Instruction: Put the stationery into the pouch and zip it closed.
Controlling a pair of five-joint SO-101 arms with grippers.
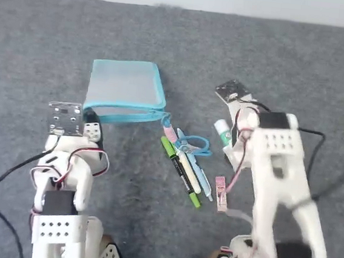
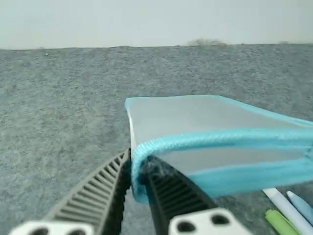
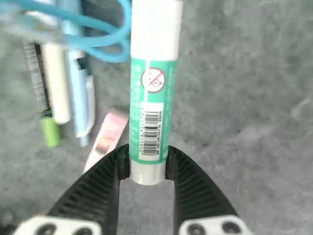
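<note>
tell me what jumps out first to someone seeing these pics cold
The blue-trimmed pouch lies mid-table, its near corner pinched by the left gripper. To its right, the right gripper clamps a green-and-white glue stick by one end. Between the arms, a cluster of pens and a small pink item lie on the grey mat.

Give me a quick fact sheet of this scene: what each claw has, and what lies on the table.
Left gripper: shut on a corner of the blue pouch
Right gripper: shut on the glue stick
Loose items: pens, what look like blue-handled scissors, small pink item
Where they lie: between the arms, outside the pouch
Surface: grey mat
</note>
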